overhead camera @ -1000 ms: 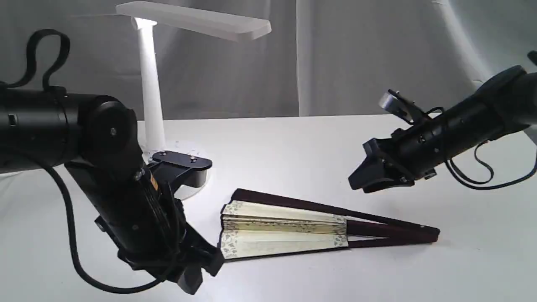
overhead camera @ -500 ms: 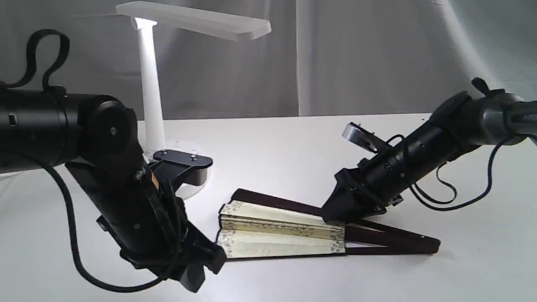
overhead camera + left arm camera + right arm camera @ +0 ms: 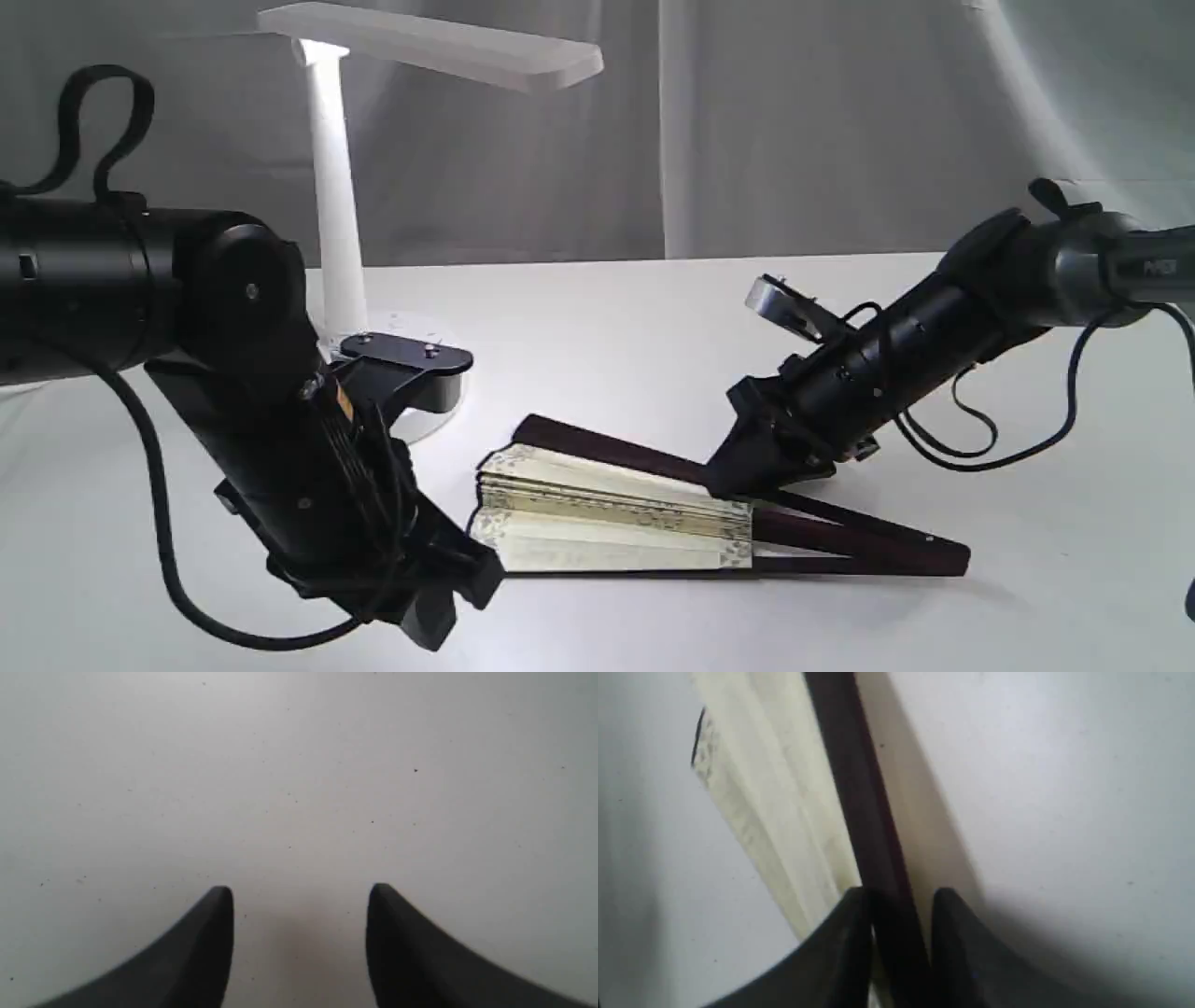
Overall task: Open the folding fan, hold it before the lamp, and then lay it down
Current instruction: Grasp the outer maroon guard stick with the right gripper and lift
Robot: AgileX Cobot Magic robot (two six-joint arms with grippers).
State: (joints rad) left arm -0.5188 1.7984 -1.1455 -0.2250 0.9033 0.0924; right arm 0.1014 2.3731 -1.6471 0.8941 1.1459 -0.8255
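Note:
The folding fan [image 3: 607,523] lies partly spread on the white table, cream leaf toward the left, maroon ribs meeting at the right. My right gripper [image 3: 738,478] leans down onto its far maroon guard. In the right wrist view that guard [image 3: 852,774] runs between the fingers of the right gripper [image 3: 901,900], which are closed in around it, with the cream leaf [image 3: 775,793] beside. My left gripper [image 3: 448,597] hovers low just left of the leaf's edge; it stands open over bare table [image 3: 299,896]. The lamp [image 3: 336,215] stands lit at the back left.
The lamp's round base [image 3: 439,411] is partly hidden behind my left arm's wrist bracket [image 3: 401,359]. A grey curtain [image 3: 794,121] hangs behind the table. Black cables [image 3: 1018,439] loop under the right arm.
My right arm has swung down and left from above the table onto the fan's far guard. The fan has slid slightly leftward. The left arm has stayed put.

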